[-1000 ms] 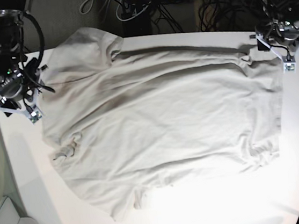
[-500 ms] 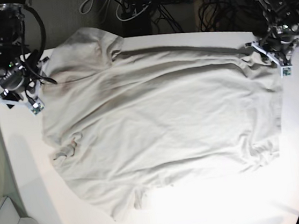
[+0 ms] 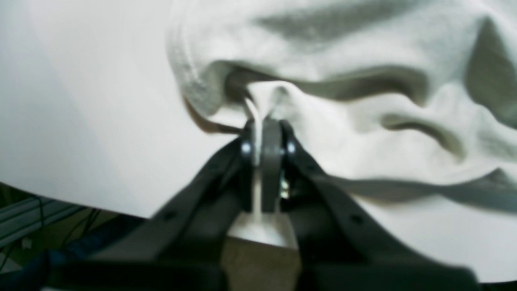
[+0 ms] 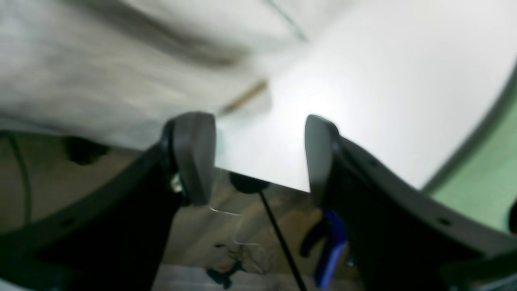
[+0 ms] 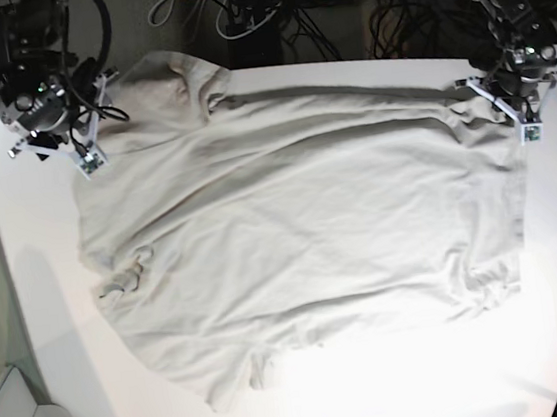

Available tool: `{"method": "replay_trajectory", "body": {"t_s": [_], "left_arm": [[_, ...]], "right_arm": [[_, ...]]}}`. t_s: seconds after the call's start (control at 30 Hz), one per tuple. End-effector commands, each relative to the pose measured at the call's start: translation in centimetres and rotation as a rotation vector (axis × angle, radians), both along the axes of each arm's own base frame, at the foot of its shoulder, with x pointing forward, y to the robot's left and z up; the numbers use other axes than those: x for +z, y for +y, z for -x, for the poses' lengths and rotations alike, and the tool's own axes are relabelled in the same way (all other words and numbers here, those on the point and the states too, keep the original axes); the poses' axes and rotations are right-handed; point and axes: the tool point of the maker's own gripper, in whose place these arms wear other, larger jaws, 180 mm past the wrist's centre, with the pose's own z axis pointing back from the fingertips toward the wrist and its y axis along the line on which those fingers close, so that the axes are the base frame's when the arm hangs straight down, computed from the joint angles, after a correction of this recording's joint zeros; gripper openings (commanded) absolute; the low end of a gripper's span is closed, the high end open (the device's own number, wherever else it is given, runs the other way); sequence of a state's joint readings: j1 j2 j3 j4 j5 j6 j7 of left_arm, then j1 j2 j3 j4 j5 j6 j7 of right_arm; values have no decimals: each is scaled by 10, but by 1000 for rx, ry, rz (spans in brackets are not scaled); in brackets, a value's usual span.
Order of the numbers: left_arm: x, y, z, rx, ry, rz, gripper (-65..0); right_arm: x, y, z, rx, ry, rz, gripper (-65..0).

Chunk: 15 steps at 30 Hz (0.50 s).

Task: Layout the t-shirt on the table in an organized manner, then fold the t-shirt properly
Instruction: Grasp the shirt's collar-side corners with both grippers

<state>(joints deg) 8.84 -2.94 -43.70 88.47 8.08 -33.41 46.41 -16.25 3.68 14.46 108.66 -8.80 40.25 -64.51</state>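
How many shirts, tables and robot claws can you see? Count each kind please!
t-shirt: 1
table: 1
grippers: 2, left gripper and right gripper
Total: 4

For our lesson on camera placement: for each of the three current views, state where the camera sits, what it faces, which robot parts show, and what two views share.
Base: high above, looking down on the t-shirt spread over the table; both arms show at the far corners.
Left wrist: behind the left gripper, facing the shirt's edge; its dark fingers are shut on a pinch of cloth.
Right wrist: behind the right gripper, facing the table edge and shirt; fingers apart, holding nothing.
Shared: base and left wrist both show the left gripper at the shirt's far corner.
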Motion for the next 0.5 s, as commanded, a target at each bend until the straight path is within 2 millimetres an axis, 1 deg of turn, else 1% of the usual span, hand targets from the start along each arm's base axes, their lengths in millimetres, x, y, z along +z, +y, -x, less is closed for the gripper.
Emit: {"method": "replay_trajectory", "body": {"t_s": [0.0, 0.13, 0.23, 0.3, 0.4, 0.47], "left_arm": [[-7, 6, 15, 9, 83, -26, -650], [-8, 5, 15, 7, 83, -26, -650], [-7, 5, 14, 7, 82, -26, -650], [-7, 5, 14, 7, 80, -27, -650], [-7, 5, 14, 7, 80, -27, -650], [-6, 6, 14, 7, 78, -29, -650]], "right_arm": [[12, 0, -8, 1, -47, 9, -289], [24, 12, -18, -1, -101, -14, -288], [31, 13, -30, -9, -132, -18, -288], [30, 13, -31, -9, -132, -20, -288], [27, 19, -29, -16, -127, -39, -288], [22, 21, -25, -21, -110, -48, -289]]}}
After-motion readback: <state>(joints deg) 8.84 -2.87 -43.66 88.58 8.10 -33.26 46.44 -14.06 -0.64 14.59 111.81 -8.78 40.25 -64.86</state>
